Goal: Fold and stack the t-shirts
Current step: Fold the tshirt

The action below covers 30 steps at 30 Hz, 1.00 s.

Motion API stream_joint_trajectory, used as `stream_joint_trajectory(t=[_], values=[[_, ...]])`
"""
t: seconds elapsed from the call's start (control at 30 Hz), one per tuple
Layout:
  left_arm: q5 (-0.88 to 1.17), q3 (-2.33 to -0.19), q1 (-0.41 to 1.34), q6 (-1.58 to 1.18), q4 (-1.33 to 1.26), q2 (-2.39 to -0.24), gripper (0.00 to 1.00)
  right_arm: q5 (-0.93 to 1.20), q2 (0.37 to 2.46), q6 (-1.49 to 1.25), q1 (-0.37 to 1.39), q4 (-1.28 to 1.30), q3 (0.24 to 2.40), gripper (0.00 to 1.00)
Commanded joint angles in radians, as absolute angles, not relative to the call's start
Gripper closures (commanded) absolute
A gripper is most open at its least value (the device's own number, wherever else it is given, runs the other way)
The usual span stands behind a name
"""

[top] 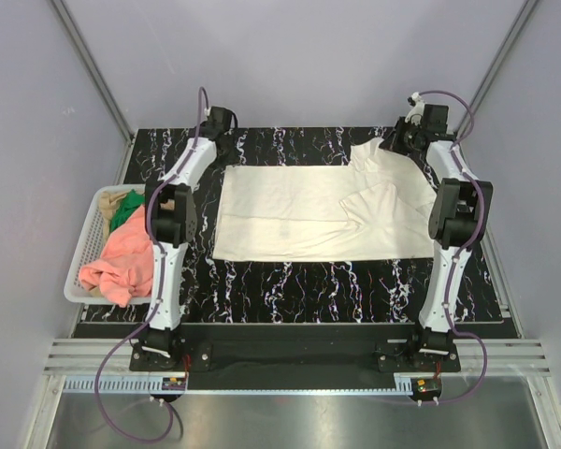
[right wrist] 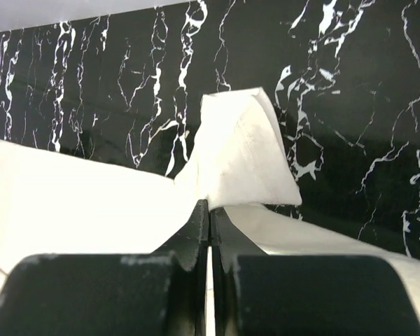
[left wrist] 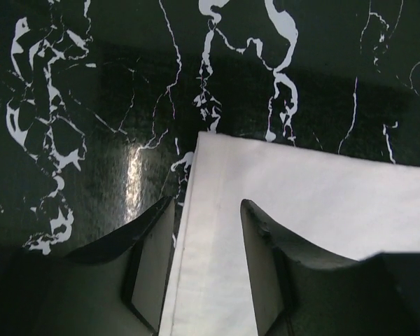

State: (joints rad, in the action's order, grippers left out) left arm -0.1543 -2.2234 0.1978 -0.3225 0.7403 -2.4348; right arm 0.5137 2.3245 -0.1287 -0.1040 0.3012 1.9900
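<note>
Both far corners of the cream shirt [top: 290,210] on the table [top: 290,290] are needed for folding, so I'm pinching one in the right gripper [right wrist: 208,203] while the left gripper [left wrist: 207,203] is straddling its edge, unclenched.

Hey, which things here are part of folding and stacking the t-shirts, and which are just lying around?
Part of the job: cream-white t-shirt; salmon-pink shirt; green shirt; tan shirt.
Just lying about: white mesh basket holding those three; black marbled table.
</note>
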Motion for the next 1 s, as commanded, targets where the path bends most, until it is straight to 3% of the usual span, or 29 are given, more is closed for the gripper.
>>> stream_joint_trajectory(t=[0.0, 0.17, 0.63, 0.87, 0.97], values=[[-0.178, -2.292, 0.192, -0.325, 0.692, -2.471, 0.53, 0.517, 2.192, -0.138, -0.095, 0.232, 1.954, 1.0], [-0.146, -2.287, 0.184, -0.302, 0.638, -2.513, 0.55, 0.532, 2.134, -0.164, -0.095, 0.155, 1.823, 1.0], [-0.074, -2.31, 0.163, -0.342, 0.614, -2.551, 0.56, 0.511, 2.12, -0.12, -0.095, 0.144, 1.778, 1.0], [-0.041, -2.319, 0.163, -0.33, 0.609, -2.56, 0.69, 0.502, 2.115, -0.107, -0.095, 0.143, 1.773, 1.0], [-0.034, -2.316, 0.161, -0.327, 0.607, -2.559, 0.84, 0.5, 2.118, -0.11, -0.095, 0.143, 1.775, 1.0]])
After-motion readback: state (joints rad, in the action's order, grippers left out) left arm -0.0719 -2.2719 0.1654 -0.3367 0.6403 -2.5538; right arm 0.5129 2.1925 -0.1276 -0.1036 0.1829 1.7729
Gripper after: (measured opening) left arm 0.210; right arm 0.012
